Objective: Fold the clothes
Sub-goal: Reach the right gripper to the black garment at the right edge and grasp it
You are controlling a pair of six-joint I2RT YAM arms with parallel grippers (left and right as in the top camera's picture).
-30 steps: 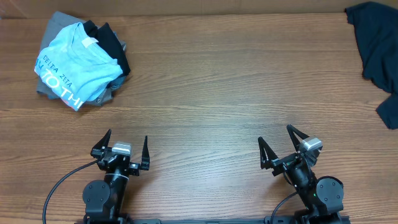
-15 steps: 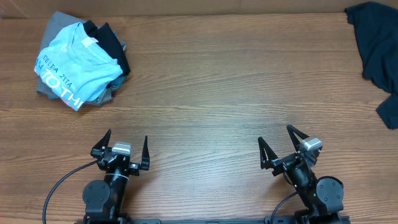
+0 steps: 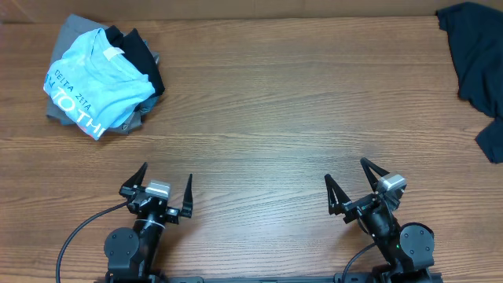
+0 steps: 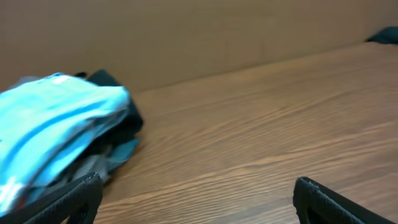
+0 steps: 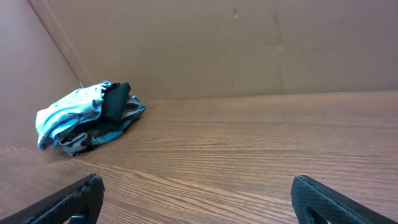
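Shifted a hair sideways, away from the light blue T-shirt [image 3: 90, 79], since half a second ago: left tool [image 3: 167, 173]. No change for right tool [image 3: 346, 170], well apart from that T-shirt on the far edge of the desk [image 3: 275, 102].

Both spread wide, gripping nothing, touching no cloth. From the left wrist view, left tool [image 4: 196, 183] gaping over bare wood, light blue T-shirt [image 4: 50, 124] ahead and off to its left side, blurred. From the right wrist view, right tool [image 5: 196, 182] just as wide, light blue T-shirt [image 5: 68, 115] far off near the cardboard wall [image 5: 249, 43].

Dark navy T-shirt [image 3: 475, 63] crumpled and unfolded at the far corner of the desk, across the whole desk from the light blue T-shirt, partly cut off by the edge of the overhead view. Only a dark sliver of it [image 4: 385, 34] visible from the left wrist.

Light blue T-shirt bunched on top of a heap, white lettering showing. Under and beside it: grey garment [image 3: 72, 23] peeking out at the back, black garment [image 3: 140, 49] touching it on the side toward the dark navy T-shirt.

Black cable [image 3: 78, 232] curving out from the left arm's base, on the side nearer the light blue T-shirt.
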